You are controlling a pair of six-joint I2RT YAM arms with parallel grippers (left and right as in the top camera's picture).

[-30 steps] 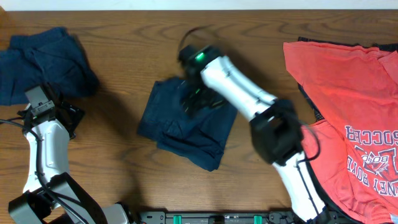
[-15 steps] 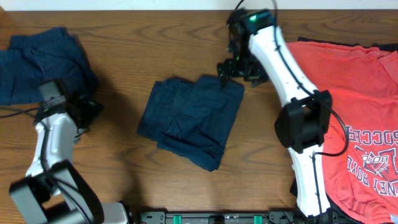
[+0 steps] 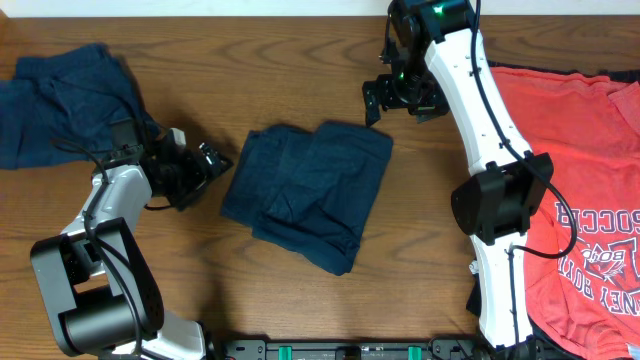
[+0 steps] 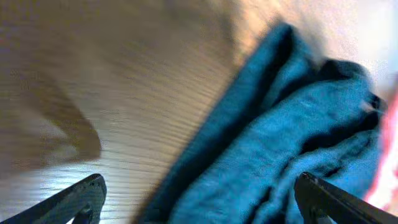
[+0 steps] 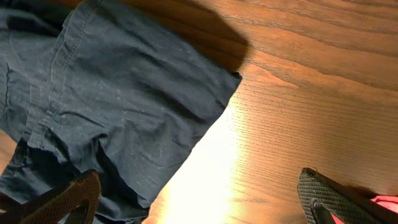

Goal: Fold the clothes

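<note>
A folded dark navy T-shirt (image 3: 305, 190) lies mid-table; it fills the left of the right wrist view (image 5: 124, 99) and shows blurred in the left wrist view (image 4: 280, 143). A crumpled navy shirt (image 3: 60, 100) sits at the far left. A coral-red shirt (image 3: 580, 170) with white lettering is spread at the right. My left gripper (image 3: 210, 175) stands open just left of the folded shirt's left edge, and in its own view (image 4: 199, 208) that edge lies between the fingers, not yet held. My right gripper (image 3: 400, 100) hangs open above the bare wood past the shirt's far right corner (image 5: 199, 202), holding nothing.
The wooden table (image 3: 250, 60) shows bare grain between the piles. A dark garment edge (image 3: 495, 160) peeks from under the red shirt. A black rail with green clips (image 3: 330, 350) runs along the front edge.
My right arm lifted off the folded navy shirt and swung to the far right. My left arm swept right, from beside the crumpled pile to the folded shirt's left edge.
</note>
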